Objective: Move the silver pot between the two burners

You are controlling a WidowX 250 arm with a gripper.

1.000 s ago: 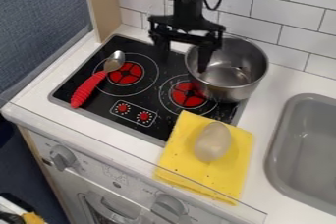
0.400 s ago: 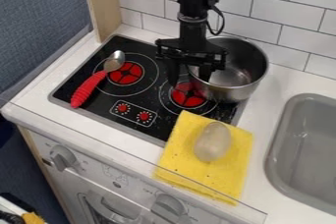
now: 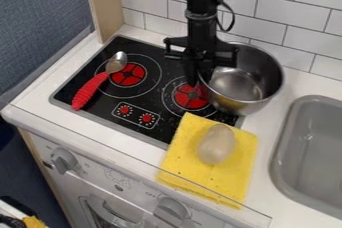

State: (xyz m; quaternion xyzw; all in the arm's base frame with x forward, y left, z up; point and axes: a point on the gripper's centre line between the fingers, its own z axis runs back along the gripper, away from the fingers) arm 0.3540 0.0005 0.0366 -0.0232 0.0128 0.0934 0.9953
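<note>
Silver pot [image 3: 246, 89] right of frame centre, held by its left rim.
Camera view: gripper [image 3: 198, 80] above centre, jaws narrow, pinching the rim, likely because its thin wall offers purchase. Pot beside the right-hand burner [image 3: 192, 97]; probably wants carrying leftward.

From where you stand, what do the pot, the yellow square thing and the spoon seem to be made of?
The pot looks like smooth, shiny metal, probably steel, with bright reflections inside. The yellow cloth looks matte and soft, perhaps felt or sponge. The spoon has a shiny, metallic-looking bowl and a ridged red handle, possibly plastic or rubber.
</note>
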